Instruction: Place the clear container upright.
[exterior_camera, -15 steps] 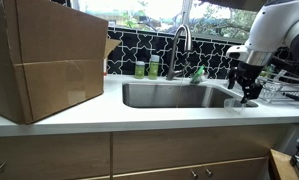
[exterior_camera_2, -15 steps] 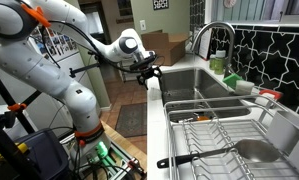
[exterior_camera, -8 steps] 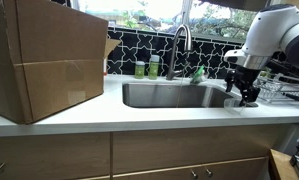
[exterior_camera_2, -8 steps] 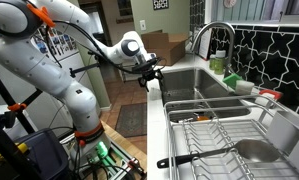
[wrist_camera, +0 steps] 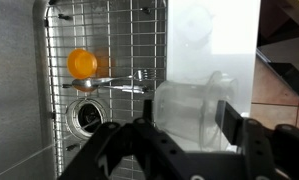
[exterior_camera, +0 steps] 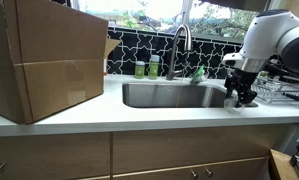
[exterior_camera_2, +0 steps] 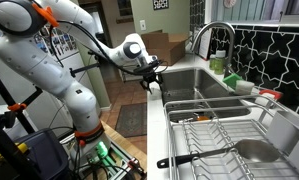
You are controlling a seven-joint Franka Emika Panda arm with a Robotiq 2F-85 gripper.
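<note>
The clear container [wrist_camera: 187, 110] is a small transparent tub on the white counter strip beside the sink, and it appears to lie on its side. My gripper [wrist_camera: 174, 128] is open, with one finger on each side of the tub, close to its walls. In an exterior view the gripper [exterior_camera: 240, 98] is low over the counter at the sink's end, and the tub [exterior_camera: 232, 103] shows only faintly beneath it. In an exterior view the gripper [exterior_camera_2: 152, 83] is at the counter's left edge.
A steel sink [exterior_camera: 169, 95] with a faucet [exterior_camera: 179, 45] lies beside the gripper. Green bottles [exterior_camera: 147, 68] stand behind it. A large cardboard box [exterior_camera: 44, 60] is on the counter. A wire sink grate [exterior_camera_2: 219, 130] also shows in the wrist view [wrist_camera: 109, 40], with an orange object [wrist_camera: 82, 63] on it.
My gripper has moved down toward the counter and a little sideways, and its fingers now straddle the clear container.
</note>
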